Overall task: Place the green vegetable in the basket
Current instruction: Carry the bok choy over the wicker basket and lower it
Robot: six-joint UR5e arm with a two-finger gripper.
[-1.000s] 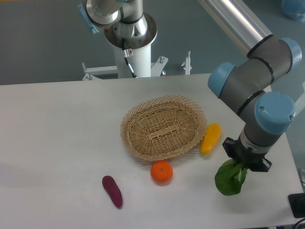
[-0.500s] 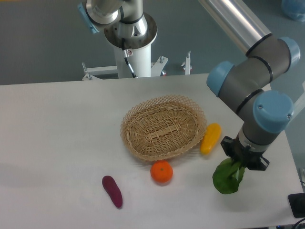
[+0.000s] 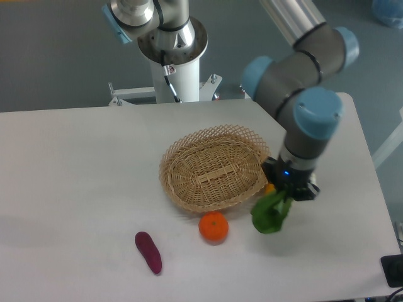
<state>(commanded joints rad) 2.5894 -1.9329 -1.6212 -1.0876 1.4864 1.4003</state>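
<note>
Camera view from the front: at the lower left of the white surface (image 3: 75, 176) we see a purple oblong vegetable (image 3: 148, 252) lying alone. Right of it, near the lower middle, sits an orange (image 3: 213, 226), just below the front rim of the basket (image 3: 215, 167), which rests at the centre of the frame with nothing inside. Further right, the green vegetable (image 3: 271, 212) hangs leaves-down from the gripper (image 3: 287, 190), just off the basket's lower right edge and to the right of the orange. We cannot make out the fingers themselves, but they are closed around the vegetable's middle. A sliver of a yellow vegetable (image 3: 269, 187) peeks out behind the gripper, beside the basket's right rim. The arm (image 3: 299, 75) reaches down from the upper right.
</note>
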